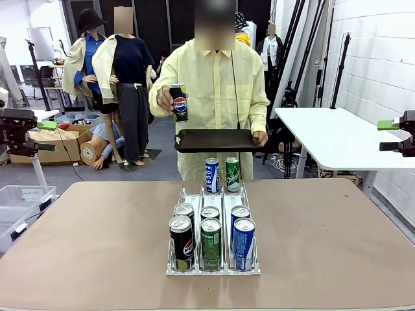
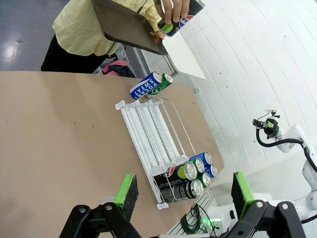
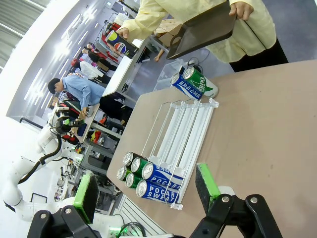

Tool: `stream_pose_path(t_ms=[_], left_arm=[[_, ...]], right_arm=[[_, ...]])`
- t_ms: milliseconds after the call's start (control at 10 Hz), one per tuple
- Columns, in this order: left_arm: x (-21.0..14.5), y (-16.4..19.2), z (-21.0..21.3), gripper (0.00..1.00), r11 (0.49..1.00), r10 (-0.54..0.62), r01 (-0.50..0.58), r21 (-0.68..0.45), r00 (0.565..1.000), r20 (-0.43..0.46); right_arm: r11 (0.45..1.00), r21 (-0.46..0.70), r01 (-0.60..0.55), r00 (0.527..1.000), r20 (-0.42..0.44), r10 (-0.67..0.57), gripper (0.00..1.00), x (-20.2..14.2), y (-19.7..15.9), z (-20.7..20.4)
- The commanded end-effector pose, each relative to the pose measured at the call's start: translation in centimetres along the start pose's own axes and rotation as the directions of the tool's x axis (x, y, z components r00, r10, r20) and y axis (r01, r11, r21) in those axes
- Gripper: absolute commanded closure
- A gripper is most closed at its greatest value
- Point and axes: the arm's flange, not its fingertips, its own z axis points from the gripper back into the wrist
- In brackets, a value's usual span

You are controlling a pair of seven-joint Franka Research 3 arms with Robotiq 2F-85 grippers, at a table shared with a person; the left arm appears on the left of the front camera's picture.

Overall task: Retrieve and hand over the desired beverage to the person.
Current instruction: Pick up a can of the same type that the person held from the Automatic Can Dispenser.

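Quick status from us: the person in the loose pale-yellow shirt point(image 1: 214, 84) is at the far side of the tan counter point(image 1: 84, 240), holding up a black Pepsi can point(image 1: 179, 102) with one arm and a dark rectangular tray point(image 1: 217, 139) with the other. We read that as "this flavour please". That makes our target the front black can point(image 1: 181, 241) in the left lane of the clear plastic three-lane rack point(image 1: 224, 196) mid-counter. It sits at the rack's near end, with a second black can right behind it and a front green can point(image 1: 211, 241) just beside it in the middle lane. The blue cans in the right lane and the two loose cans behind the rack aren't what's wanted, we think.

The robot's left hand point(image 2: 184, 191) hangs high above the counter, well apart from the rack. Its green-padded fingers are spread wide with nothing between them. Same story for the right hand point(image 3: 145, 191).

How we'd do it:
- Use the left hand, since the black lane is on its side
- Come down from above, with one finger going into the narrow gap next to the green can
- Grip around the can's middle and lift straight up over the rack's front lip
- Expect the rear can to slide forward
- Keep it upright all the way to the tray
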Motion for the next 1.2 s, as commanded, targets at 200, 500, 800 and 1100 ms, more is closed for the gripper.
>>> stream_pose_path(t_ms=[200, 500, 800, 1100], left_arm=[[0.05, -0.12, 0.09, 0.00, 1.000, 0.005, -0.005, -0.004, 1.000, 0.009], [0.05, -0.12, 0.09, 0.00, 1.000, 0.005, -0.005, -0.004, 1.000, 0.009], [0.05, -0.12, 0.09, 0.00, 1.000, 0.005, -0.005, -0.004, 1.000, 0.009], [0.05, -0.12, 0.09, 0.00, 1.000, 0.005, -0.005, -0.004, 1.000, 0.009]], right_arm=[[1.000, 0.012, 0.003, 1.000, 0.004, -0.003, 0.00, 0.17, -0.02, -0.09], [1.000, 0.012, 0.003, 1.000, 0.004, -0.003, 0.00, 0.17, -0.02, -0.09], [1.000, 0.012, 0.003, 1.000, 0.004, -0.003, 0.00, 0.17, -0.02, -0.09], [1.000, 0.012, 0.003, 1.000, 0.004, -0.003, 0.00, 0.17, -0.02, -0.09]])
